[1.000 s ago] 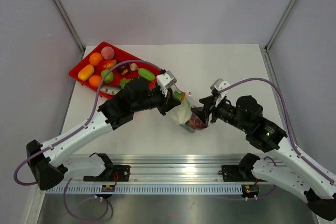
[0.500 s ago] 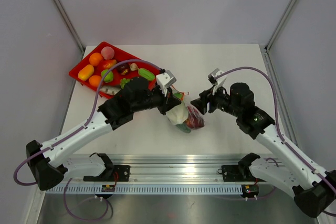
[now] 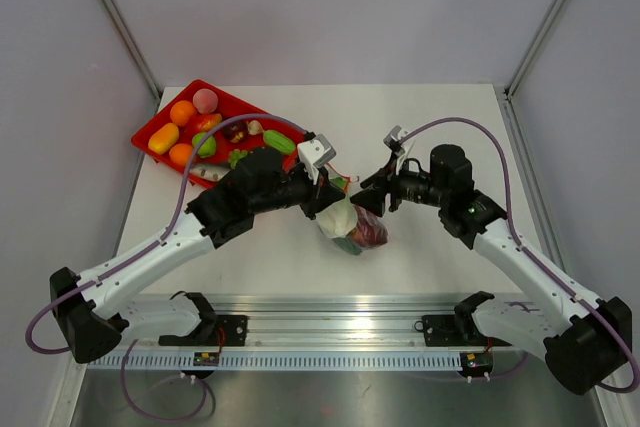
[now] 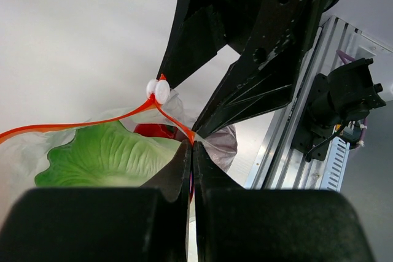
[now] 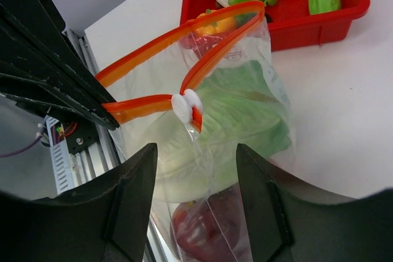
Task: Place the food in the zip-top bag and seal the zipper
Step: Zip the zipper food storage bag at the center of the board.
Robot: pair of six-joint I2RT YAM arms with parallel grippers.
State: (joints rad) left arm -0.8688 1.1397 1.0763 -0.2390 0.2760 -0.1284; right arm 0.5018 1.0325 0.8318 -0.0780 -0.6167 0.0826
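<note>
Nearest the arms' bases, the bag (image 3: 350,225) hung with its bottom on the table (image 3: 440,127), a dark red fruit (image 5: 198,225) lowest in it and the cabbage (image 5: 249,111) above that. The left gripper (image 4: 191,145) was pinched shut on one end of the zipper (image 5: 153,47) and held the mouth up. Just beyond that pinch sat the white slider (image 5: 183,105), and past it the two orange halves of the strip spread apart in a loop, so the mouth was mostly unsealed. The right gripper (image 5: 195,151) faced the bag from the other side with its jaws parted about halfway and nothing in them, and the slider lay just ahead of its fingers, apart from them. An orange piece showed at the far lip of the mouth, though whether it was inside the bag or behind it could not be told. At the far left the red tray (image 5: 319,29) held more food (image 3: 183,112). By the look of it the step in hand was sealing, not loading. The next move would call for the right gripper to advance a little, close squarely on the slider without catching the film, and keep its grip while the left gripper lets go to take a new hold.
</note>
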